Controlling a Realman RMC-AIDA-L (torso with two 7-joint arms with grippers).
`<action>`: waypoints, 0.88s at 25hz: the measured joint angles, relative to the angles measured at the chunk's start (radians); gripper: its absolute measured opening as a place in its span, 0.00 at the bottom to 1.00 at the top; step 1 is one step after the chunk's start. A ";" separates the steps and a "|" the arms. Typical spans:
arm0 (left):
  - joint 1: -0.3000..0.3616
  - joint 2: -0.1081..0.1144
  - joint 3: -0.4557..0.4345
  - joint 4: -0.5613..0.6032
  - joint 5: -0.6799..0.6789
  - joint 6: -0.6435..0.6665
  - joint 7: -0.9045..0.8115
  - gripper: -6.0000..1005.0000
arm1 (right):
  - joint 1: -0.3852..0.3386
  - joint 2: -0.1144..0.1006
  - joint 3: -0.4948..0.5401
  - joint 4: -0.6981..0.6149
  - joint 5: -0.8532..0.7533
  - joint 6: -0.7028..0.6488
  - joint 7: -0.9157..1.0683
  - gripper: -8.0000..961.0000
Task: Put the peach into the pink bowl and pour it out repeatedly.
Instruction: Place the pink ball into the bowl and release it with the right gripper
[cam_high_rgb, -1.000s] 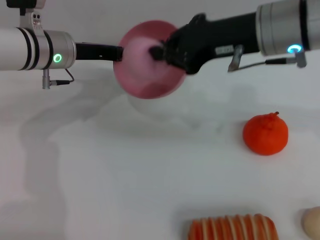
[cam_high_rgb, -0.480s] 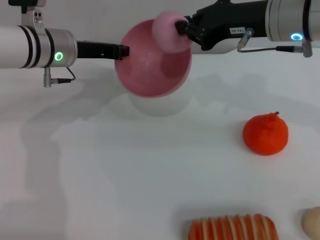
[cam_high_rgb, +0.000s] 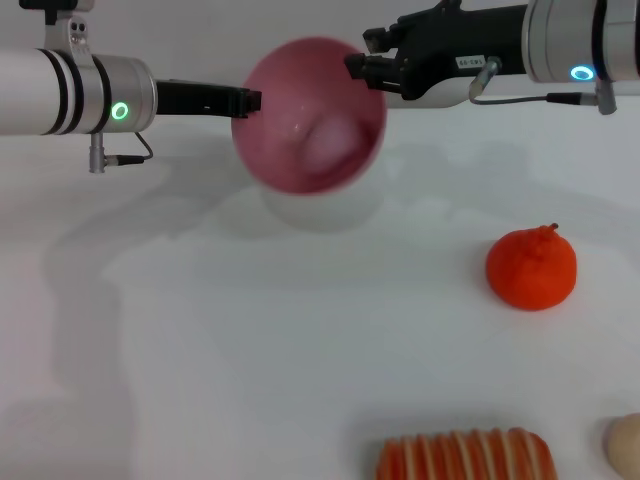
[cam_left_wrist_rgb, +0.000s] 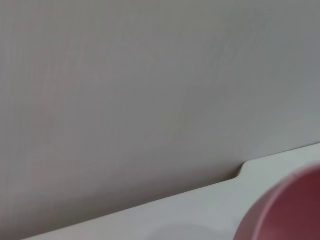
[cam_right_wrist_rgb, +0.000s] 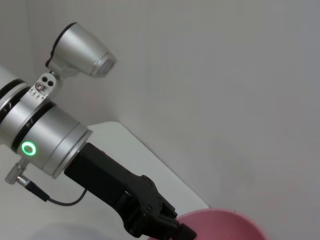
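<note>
The peach (cam_high_rgb: 330, 143) is lying inside the pink bowl (cam_high_rgb: 290, 150), so the putting-in half of this round looks done, while the pour-out is, as far as I can judge, what is left before the cycle repeats. The left gripper (cam_high_rgb: 243, 101) is holding the bowl up off the white table (cam_high_rgb: 250, 330), its dark fingers closed on the rim at the bowl's side nearest that arm, with the bowl's mouth tipped toward the camera so its glossy inside is showing. The peach is sitting low in the bowl on the side away from the left gripper, appearing as a pale blurred patch, so it may be rolling or settling rather than lying at rest. The right gripper (cam_high_rgb: 362, 55) is hovering just above the far rim of the bowl, its fingers spread apart with nothing between them, and the peach is below it and a little toward the left arm. In the right wrist view the left gripper (cam_right_wrist_rgb: 170, 227) is showing clamped at the pink rim (cam_right_wrist_rgb: 225, 225). Nothing else is in the bowl. An orange-red fruit (cam_high_rgb: 531, 268) is resting on the table well below and outward of the right gripper, and a striped orange item (cam_high_rgb: 465, 455) and a pale object (cam_high_rgb: 625, 445) are lying at the near edge, none of them in any container.
</note>
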 joint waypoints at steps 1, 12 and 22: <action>0.000 0.000 0.000 0.000 0.000 0.000 0.000 0.05 | 0.000 0.000 0.005 0.000 0.000 0.001 -0.001 0.20; 0.009 -0.001 0.030 0.008 0.000 0.035 0.001 0.05 | -0.066 0.001 0.135 0.001 0.232 0.009 -0.130 0.58; 0.016 -0.010 0.090 0.006 -0.011 0.154 0.053 0.05 | -0.239 0.004 0.193 0.202 0.963 -0.011 -0.686 0.57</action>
